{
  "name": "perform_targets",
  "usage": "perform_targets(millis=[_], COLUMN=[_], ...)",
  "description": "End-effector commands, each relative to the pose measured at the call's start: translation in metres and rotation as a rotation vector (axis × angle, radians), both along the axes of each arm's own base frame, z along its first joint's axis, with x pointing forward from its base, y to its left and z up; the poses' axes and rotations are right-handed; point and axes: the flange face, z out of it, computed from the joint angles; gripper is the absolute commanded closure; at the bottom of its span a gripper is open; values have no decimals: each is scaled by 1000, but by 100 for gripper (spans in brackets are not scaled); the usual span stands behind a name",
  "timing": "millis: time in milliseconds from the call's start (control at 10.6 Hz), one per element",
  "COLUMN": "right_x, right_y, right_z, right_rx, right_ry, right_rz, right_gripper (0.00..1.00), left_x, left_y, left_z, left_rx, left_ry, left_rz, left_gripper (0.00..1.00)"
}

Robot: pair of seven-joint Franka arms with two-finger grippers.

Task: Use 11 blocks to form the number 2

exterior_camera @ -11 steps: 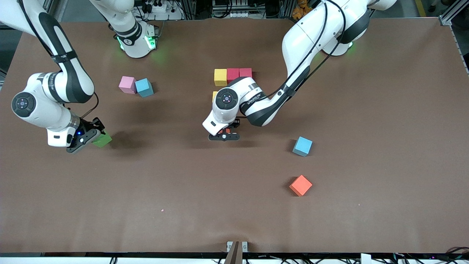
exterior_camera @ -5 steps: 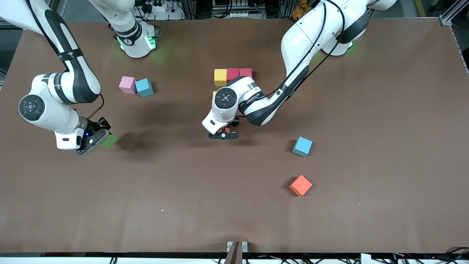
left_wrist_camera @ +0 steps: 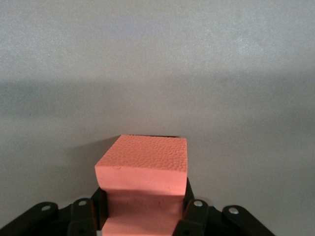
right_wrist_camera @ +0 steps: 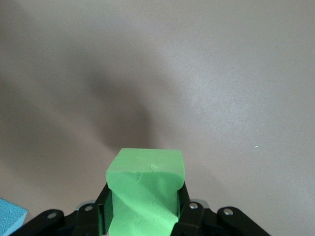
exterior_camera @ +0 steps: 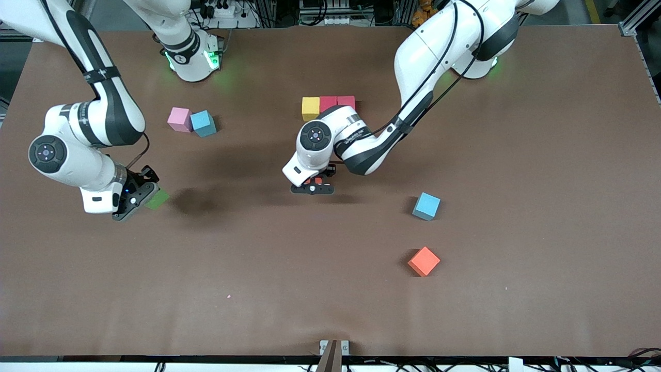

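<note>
A touching row of a yellow block (exterior_camera: 310, 108), a red block (exterior_camera: 328, 103) and a darker pink block (exterior_camera: 347, 101) lies at the table's middle, toward the robots; no full number 2 shows. The left arm hides what lies just nearer the camera. My left gripper (exterior_camera: 312, 183) hangs over the table's middle, shut on an orange block (left_wrist_camera: 143, 164). My right gripper (exterior_camera: 148, 198), over the right arm's end of the table, is shut on a green block (right_wrist_camera: 146, 179). The block is squeezed and twisted between the fingers (right_wrist_camera: 186, 210).
A pink block (exterior_camera: 179, 119) and a light blue block (exterior_camera: 203, 123) touch near the right arm's base. Nearer the camera, toward the left arm's end, lie another light blue block (exterior_camera: 426, 206) and an orange block (exterior_camera: 424, 261).
The right arm has carried the green block a little toward the table's middle. The left gripper with its orange block has crept slightly toward the row. The blocks on the table have not moved.
</note>
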Motion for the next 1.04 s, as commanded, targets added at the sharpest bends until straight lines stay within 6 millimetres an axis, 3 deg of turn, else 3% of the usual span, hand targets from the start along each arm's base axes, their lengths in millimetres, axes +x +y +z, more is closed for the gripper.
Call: perform_targets(millis=[0, 95, 284, 662, 945], right_x=[3, 3, 3, 3, 7], right_y=[7, 8, 7, 7, 21], right_z=[4, 5, 5, 8, 15], right_rx=[-4, -4, -5, -9, -13], right_ry=[-10, -12, -10, -12, -25], right_rz=[-12, -11, -13, -33, -50], right_gripper=[66, 66, 66, 66, 67], left_x=[-6, -6, -7, -13, -14], left_y=[0, 0, 1, -9, -17], left_z=[-9, -11, -12, -8, 35], left_rx=[12, 12, 14, -1, -35], left_ry=[15, 15, 15, 8, -24], left_rz=[-23, -30, -38, -62, -43], left_gripper=[49, 47, 0, 0, 0])
